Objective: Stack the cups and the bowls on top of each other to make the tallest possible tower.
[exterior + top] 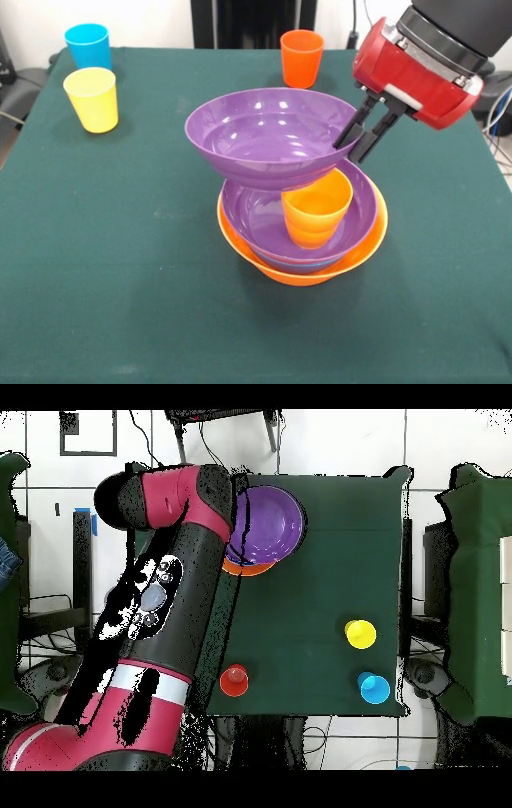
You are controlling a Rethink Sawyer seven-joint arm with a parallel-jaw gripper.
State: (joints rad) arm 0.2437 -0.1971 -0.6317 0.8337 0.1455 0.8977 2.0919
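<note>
One purple bowl (pixel 272 134) is held tilted by its rim in the closed gripper (pixel 357 142), above an orange cup (pixel 317 208) in the tower (pixel 304 240).

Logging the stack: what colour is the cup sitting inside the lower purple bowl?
Orange; the cup shows best in the front view.

Tower (pixel 300 232) mid-table; front clear.

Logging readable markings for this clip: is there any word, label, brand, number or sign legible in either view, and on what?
None can be read. The glossy purple plastic bowl held by the gripper, the orange plastic cup below it and the red arm housing show no lettering. White patches on the arm in the overhead view are illegible.
</note>
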